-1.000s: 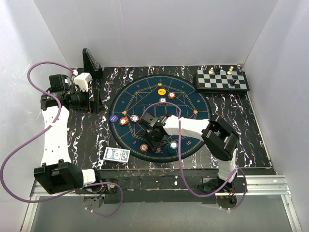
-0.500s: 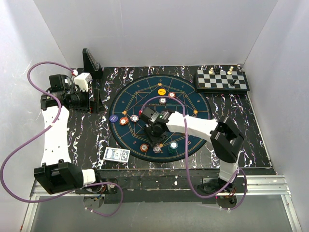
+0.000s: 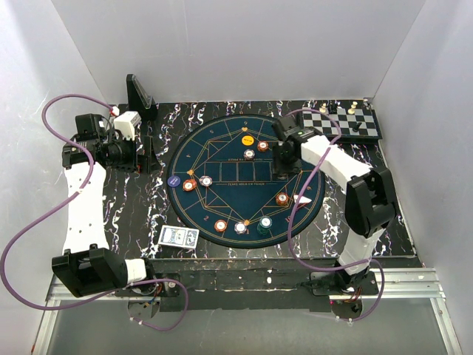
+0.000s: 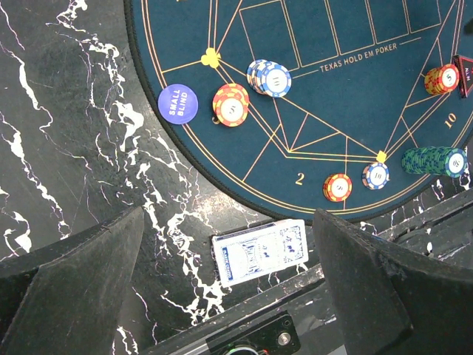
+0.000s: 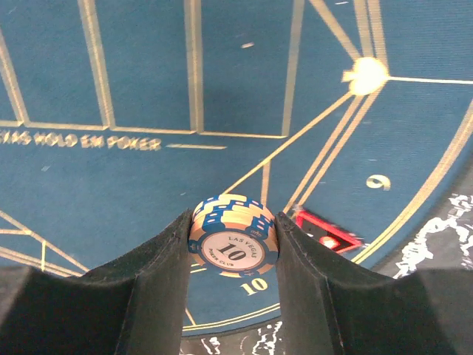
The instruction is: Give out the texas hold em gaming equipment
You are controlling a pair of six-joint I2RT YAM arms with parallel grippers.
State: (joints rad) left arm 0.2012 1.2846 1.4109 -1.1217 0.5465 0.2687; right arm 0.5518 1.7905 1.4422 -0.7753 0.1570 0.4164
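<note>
Above the mat (image 3: 214,148), at two o'clock, the right claw (image 5: 233,222) pinches a blue-white chip stack (image 5: 233,250) by its edges; any tilt could spill chips. Meanwhile the left claw (image 4: 228,216) stands wide open.

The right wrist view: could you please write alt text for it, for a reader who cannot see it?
The right gripper clamps a small stack of blue-and-white poker chips, top face marked 10, between its black fingers. Behind lies a blue mat with gold lines and the words HOLD EM POKER; a red object peeks out beside one finger.
</note>
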